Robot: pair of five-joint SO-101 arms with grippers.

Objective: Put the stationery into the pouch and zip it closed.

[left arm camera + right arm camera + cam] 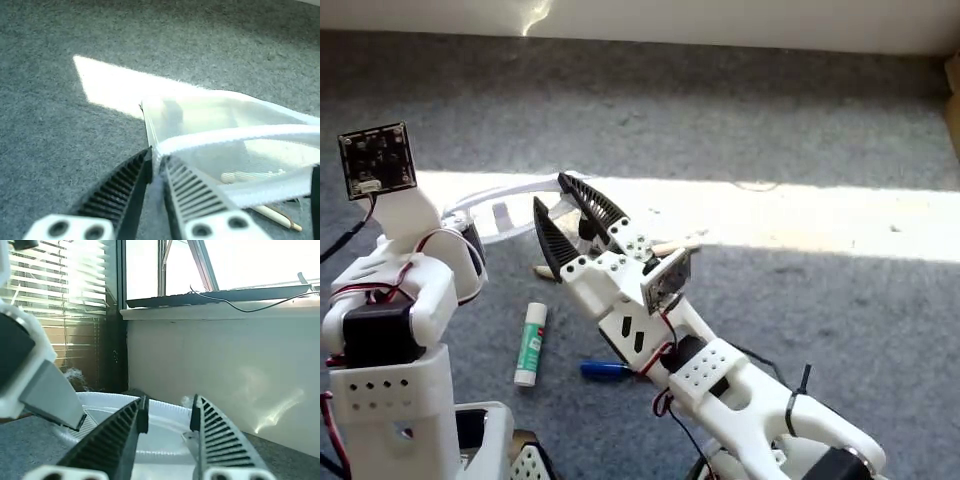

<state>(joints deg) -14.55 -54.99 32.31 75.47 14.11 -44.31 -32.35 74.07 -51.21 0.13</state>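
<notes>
A white see-through pouch (pixel 505 213) is held up over the grey carpet in a sunlit strip. My left gripper (pixel 157 162) is shut on the pouch's white zipper band (pixel 235 137) at its corner, holding the mouth up. My right gripper (pixel 552 192) hangs open just over the pouch's mouth, with nothing between its black ribbed fingers (pixel 142 415); the pouch rim (pixel 165 407) sits right below them. A wooden pencil (pixel 675 245) lies partly under the right arm and shows through the mesh (pixel 260 211). A glue stick (pixel 531 343) and a blue pen (pixel 605 369) lie on the carpet nearer the arm bases.
Grey carpet (pixel 770 120) stretches free to the far side and the right. A wall (pixel 225 365) and a window sill (pixel 215 307) stand beyond the pouch. The left arm's body (pixel 390 300) stands close to the pouch's left.
</notes>
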